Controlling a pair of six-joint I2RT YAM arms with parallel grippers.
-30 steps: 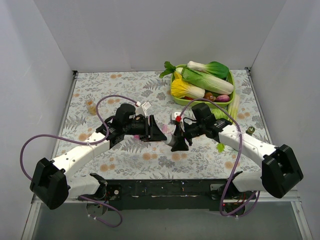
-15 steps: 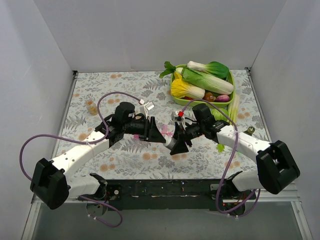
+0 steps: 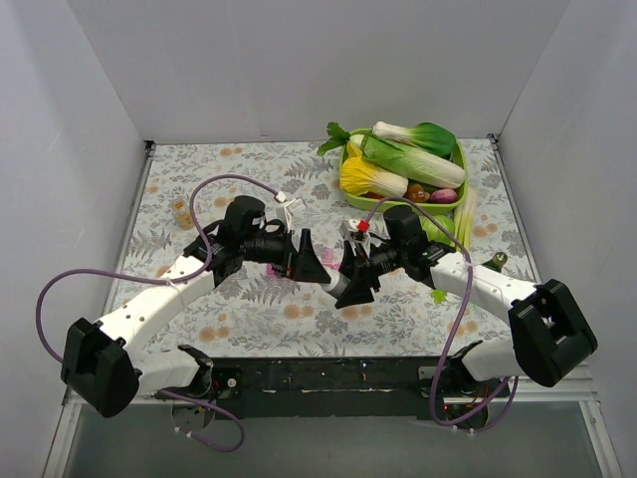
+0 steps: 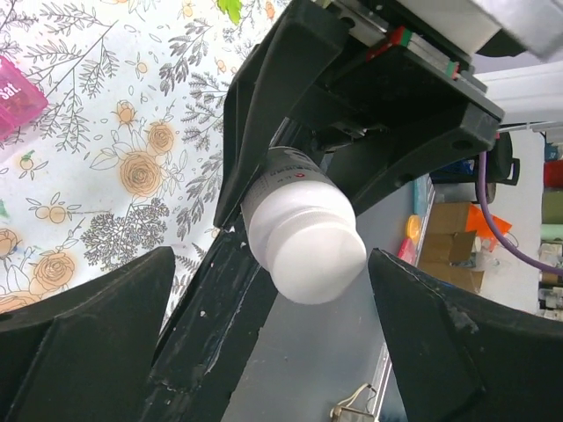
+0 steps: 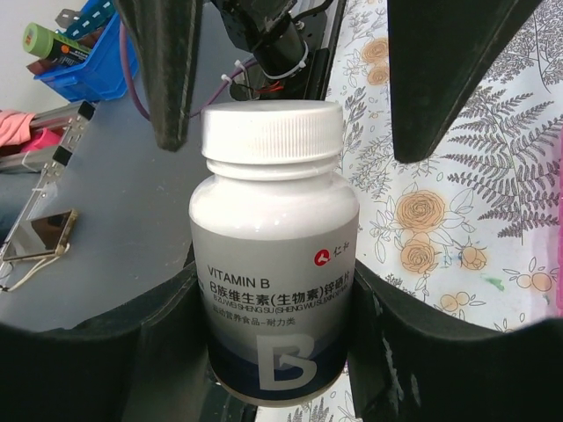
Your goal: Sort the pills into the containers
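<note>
My right gripper [image 5: 274,299] is shut on a white Vitamin B bottle [image 5: 274,264] and holds it by the body, with the white cap [image 4: 315,251] on and pointing at the left gripper. My left gripper [image 4: 271,268] is open, one finger on each side of the cap and neither touching it. In the top view the two grippers, left [image 3: 312,265] and right [image 3: 350,283], meet above the middle of the table. One end of the pink containers [image 4: 18,98] lies on the floral cloth, mostly hidden under the arms. No pills are visible.
A green tray [image 3: 459,157] of vegetables stands at the back right. A small tan bottle [image 3: 181,213] sits at the left. A green leaf scrap [image 3: 438,295] lies beside the right arm. White walls close in three sides.
The left gripper's jaws have spread wide around the bottle's cap. Both grippers have risen slightly. The right gripper still holds the bottle.
</note>
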